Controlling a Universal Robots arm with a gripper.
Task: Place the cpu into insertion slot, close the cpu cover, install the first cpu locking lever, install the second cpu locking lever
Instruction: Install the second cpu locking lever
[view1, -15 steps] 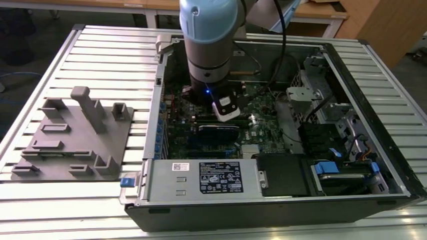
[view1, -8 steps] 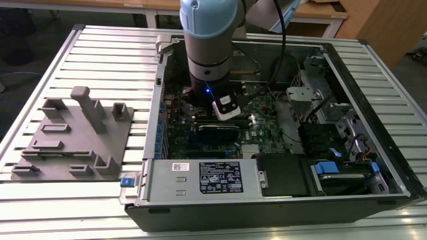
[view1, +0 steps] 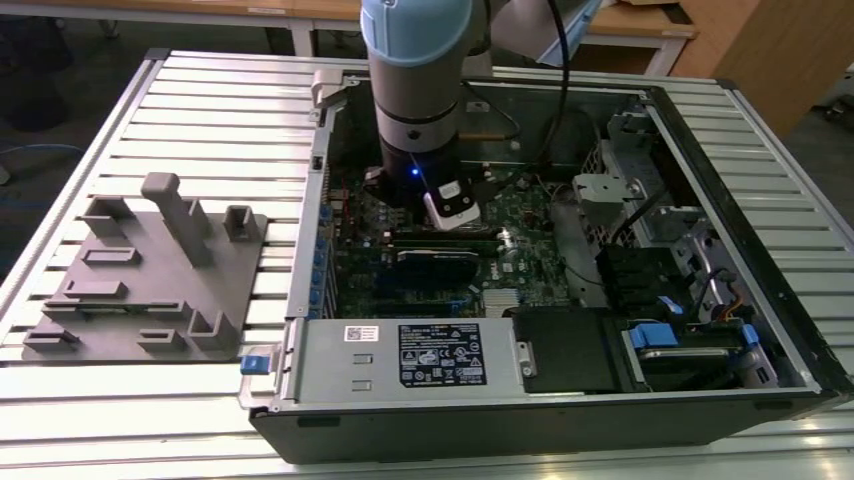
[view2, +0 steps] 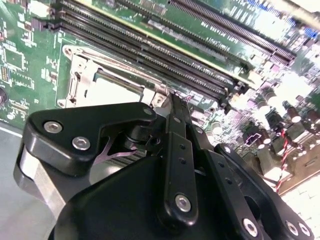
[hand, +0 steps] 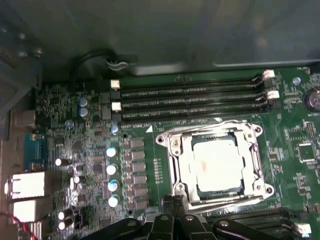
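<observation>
I see chip (hand: 216, 164) seated in socket (hand: 172, 170), right of centre in first wrist view; metal frame (hand: 255, 162) lies down around it. Gripper (view2: 172, 102) fingers pinched together, empty, tip near frame's edge, likely for lever work.

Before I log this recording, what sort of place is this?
Probably a robotics lab or test workshop: an open black desktop computer case lies on a slatted metal table, a grey fixture block with pegs sits beside it, and wooden workbenches stand behind.

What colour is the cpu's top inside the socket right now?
Pale silver-grey, with a faint smudge; the cpu shows best in the first wrist view.
</observation>
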